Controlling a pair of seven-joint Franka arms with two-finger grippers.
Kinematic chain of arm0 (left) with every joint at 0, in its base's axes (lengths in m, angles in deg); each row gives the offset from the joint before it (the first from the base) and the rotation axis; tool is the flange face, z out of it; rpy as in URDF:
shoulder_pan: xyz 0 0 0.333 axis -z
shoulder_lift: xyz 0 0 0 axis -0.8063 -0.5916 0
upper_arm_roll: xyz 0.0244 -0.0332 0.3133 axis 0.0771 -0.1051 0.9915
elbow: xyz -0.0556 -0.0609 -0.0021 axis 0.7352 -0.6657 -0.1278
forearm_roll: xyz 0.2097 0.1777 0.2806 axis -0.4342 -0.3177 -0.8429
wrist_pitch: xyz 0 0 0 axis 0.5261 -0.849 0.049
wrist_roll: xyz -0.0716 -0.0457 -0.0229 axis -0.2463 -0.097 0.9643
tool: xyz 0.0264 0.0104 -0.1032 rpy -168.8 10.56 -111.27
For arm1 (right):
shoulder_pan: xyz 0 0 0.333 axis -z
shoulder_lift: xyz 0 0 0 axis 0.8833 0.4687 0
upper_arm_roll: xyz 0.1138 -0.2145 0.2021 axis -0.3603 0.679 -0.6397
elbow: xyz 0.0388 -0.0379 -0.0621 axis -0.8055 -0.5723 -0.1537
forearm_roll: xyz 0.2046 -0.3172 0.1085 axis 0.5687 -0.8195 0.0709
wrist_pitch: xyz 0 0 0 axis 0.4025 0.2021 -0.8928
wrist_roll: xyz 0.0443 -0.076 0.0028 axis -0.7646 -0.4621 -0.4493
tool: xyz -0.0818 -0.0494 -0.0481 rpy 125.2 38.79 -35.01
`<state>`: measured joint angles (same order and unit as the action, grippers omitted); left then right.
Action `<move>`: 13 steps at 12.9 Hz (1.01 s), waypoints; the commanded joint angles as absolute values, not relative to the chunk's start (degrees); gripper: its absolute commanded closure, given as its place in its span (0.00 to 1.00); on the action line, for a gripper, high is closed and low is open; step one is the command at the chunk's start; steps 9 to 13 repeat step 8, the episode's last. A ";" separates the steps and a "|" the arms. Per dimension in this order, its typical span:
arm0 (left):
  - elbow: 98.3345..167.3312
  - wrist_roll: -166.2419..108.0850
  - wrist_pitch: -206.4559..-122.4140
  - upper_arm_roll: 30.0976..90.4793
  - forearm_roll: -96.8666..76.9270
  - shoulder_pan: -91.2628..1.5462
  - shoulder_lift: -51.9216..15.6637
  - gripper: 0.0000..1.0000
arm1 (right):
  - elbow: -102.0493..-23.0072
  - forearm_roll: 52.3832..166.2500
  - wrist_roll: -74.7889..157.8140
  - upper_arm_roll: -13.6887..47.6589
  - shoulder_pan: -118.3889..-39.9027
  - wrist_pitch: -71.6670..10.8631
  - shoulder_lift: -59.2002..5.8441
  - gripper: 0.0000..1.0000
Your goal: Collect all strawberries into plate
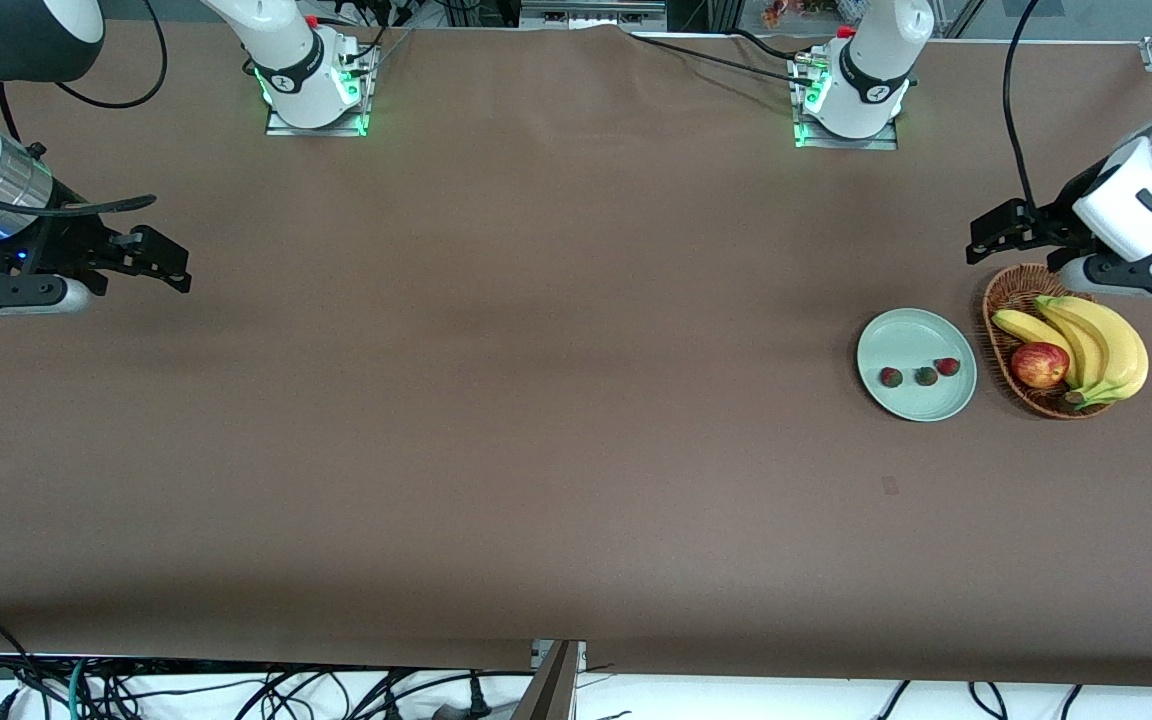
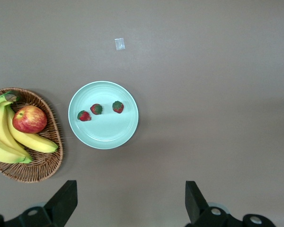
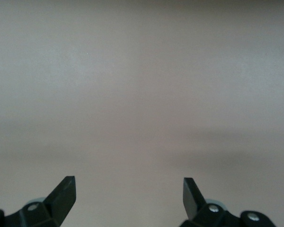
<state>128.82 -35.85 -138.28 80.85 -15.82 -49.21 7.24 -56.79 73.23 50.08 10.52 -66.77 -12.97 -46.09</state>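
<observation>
Item 1. Plate point(image 1: 916, 364): round, shallow, pale mint green, lying flat on the brown table point(image 1: 496, 420) toward the left arm's end. In the left wrist view it appeared whole point(image 2: 103, 115).

Item 2. Strawberries, three, all on the plate, in a loose row and apart from one another. First strawberry point(image 1: 891, 377) sat toward the plate's 8 o'clock in the front view; second strawberry point(image 1: 926, 376) lay near the plate's centre; third strawberry point(image 1: 948, 366) sat toward 3 o'clock, closest to the basket. Each was red with a green cap.

Item 3. Wicker basket point(image 1: 1006, 300): brown, oval, just beside the plate at its 3 o'clock in the front view, closer to the left arm's end of the table. Contents: a bunch of yellow bananas point(image 1: 1096, 345) and one red apple point(image 1: 1040, 364) resting against them.

Item 4. Small pale scrap point(image 2: 119, 44): on the bare table, nearer to the front camera than the plate, well apart from it.

Item 5. Left gripper point(image 1: 986, 245): fingers spread wide, holding nothing, raised over the table just by the basket's rim at roughly its 11 o'clock in the front view.

Item 6. Right gripper point(image 1: 171, 262): fingers spread wide, holding nothing, raised over bare table at the right arm's end, well apart from all other items. Its own wrist view showed only tablecloth between the fingers point(image 3: 66, 191).
</observation>
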 commanded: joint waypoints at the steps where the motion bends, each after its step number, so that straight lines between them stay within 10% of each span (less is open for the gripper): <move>1: 126.90 -35.18 -135.87 80.64 -19.22 -49.08 7.40 0.00 | -55.70 72.56 50.76 10.04 -66.44 -12.60 -45.75 0.00; 13: 126.64 -35.53 -135.69 80.81 -19.14 -49.07 7.49 0.00 | -55.70 72.56 50.76 10.04 -66.44 -12.60 -45.75 0.00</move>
